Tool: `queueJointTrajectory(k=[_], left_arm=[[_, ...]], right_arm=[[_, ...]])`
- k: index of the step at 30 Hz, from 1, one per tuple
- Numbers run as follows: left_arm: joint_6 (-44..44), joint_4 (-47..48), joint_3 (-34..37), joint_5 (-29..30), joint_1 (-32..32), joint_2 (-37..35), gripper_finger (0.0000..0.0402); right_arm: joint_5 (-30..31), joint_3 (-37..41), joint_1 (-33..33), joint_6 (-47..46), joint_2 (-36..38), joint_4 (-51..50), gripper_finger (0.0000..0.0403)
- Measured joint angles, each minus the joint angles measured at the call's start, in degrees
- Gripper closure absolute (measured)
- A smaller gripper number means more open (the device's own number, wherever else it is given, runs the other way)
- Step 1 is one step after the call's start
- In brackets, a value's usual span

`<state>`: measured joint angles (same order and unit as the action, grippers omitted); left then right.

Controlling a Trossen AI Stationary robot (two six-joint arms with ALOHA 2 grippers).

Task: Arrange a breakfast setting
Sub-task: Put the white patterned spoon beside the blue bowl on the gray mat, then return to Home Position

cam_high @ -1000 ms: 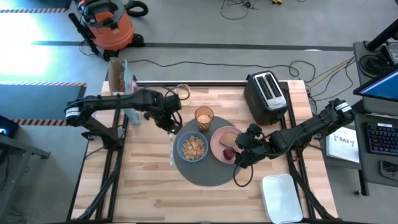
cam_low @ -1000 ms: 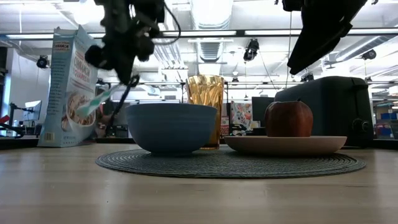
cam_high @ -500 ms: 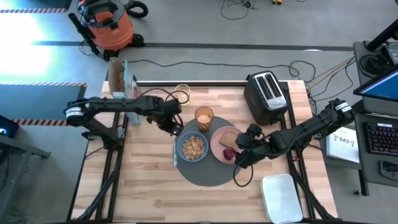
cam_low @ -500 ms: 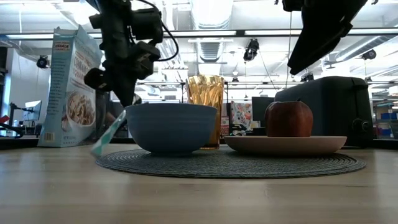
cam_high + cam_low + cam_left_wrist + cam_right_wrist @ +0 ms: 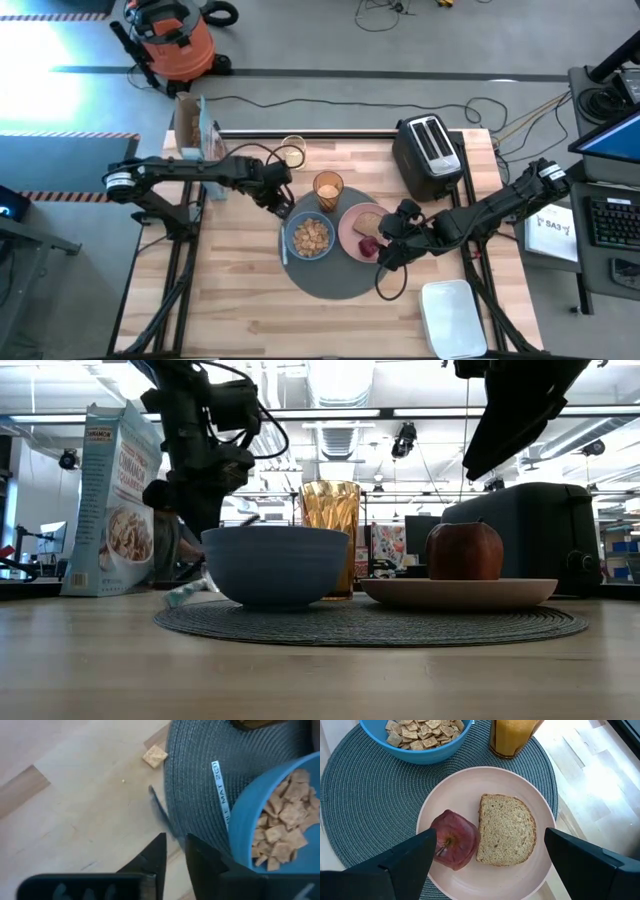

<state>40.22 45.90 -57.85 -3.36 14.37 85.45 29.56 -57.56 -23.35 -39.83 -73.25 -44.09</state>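
The round dark grey mat carries the blue bowl of cereal, the pink plate with the toast slice and red apple, and the glass of orange drink. My left gripper is low at the mat's left edge, beside the bowl, just opening to let go of the thin spoon. My right gripper hangs open above the plate, its fingers wide apart and touching nothing. My left gripper is parting its two fingers around one end of the spoon, coming from above at a slant. The spoon runs on ahead of the fingers along the mat's left edge. Its free end lies low on the table beside the bowl.
The black toaster stands at the back right and a cereal box at the back left. A small glass stands behind the drink. A white tray sits at the front right. A loose cereal piece lies on the wood left of the mat.
My left gripper has gone down and a little toward the bowl, and is now starting to let go of the spoon. The spoon hung tilted in the air left of the bowl. Its free end is now down on the table at the mat's left edge.
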Motion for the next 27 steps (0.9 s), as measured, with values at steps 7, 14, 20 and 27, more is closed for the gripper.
queueJointTrajectory(k=[7, 14, 20, 27], left_arm=[[-4.91, -0.62, 1.29, 2.24, -0.02, -0.17, 0.0292], [-6.61, 1.64, 1.31, 2.03, -1.07, -3.38, 0.0268], [-7.85, 0.62, 1.31, 7.93, -6.41, -11.94, 0.0267], [-11.28, -7.18, 1.31, 16.05, -17.44, -21.84, 0.0267]], right_arm=[[0.00, 0.00, 0.00, 0.00, 0.00, 0.06, 0.0042], [0.00, -0.02, 0.00, 0.00, 0.00, 0.09, 0.0042], [0.00, -0.02, 0.00, 0.00, 0.00, 0.25, 0.0042], [0.00, -0.04, 0.00, -0.02, 0.00, 0.47, 0.0042]])
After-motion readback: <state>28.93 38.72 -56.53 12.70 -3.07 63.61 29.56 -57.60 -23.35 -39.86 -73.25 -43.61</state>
